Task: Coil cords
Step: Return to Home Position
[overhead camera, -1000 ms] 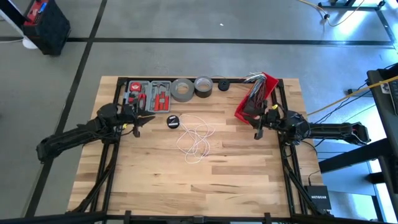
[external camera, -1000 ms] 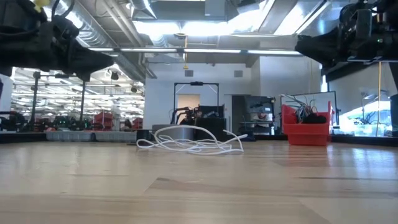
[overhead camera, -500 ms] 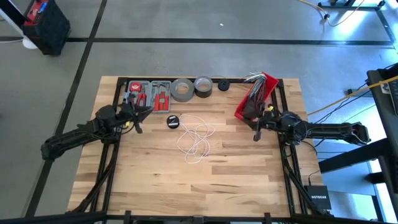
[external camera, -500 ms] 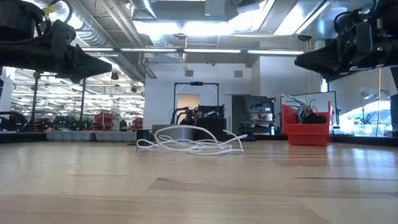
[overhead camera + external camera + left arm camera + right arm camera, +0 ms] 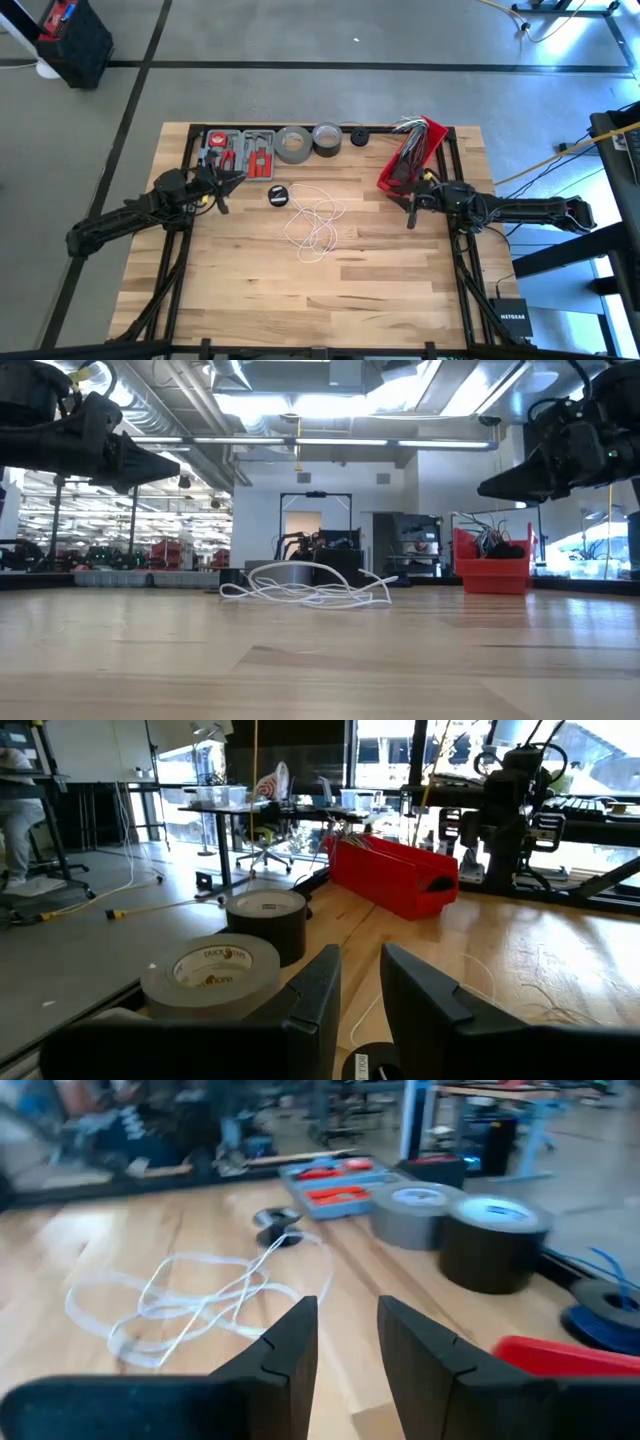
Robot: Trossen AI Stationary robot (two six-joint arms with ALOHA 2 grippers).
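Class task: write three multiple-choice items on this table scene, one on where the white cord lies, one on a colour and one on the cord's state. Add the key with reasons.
1. Where does the white cord lie?
A. on the table, between the two arms
B. on the floor
C. draped over the table's edge

2. The bin near the right arm is:
A. green
B. white
C. red

3. The white cord is:
A. wound tight on a spool
B. in loose tangled loops
C. stretched straight

Key:
1 A: the high view shows it mid-table between the arms.
2 C: the bin shows red in the high and low views.
3 B: its loops sprawl and cross, and the left gripper and right gripper hang clear of it, fingers empty.
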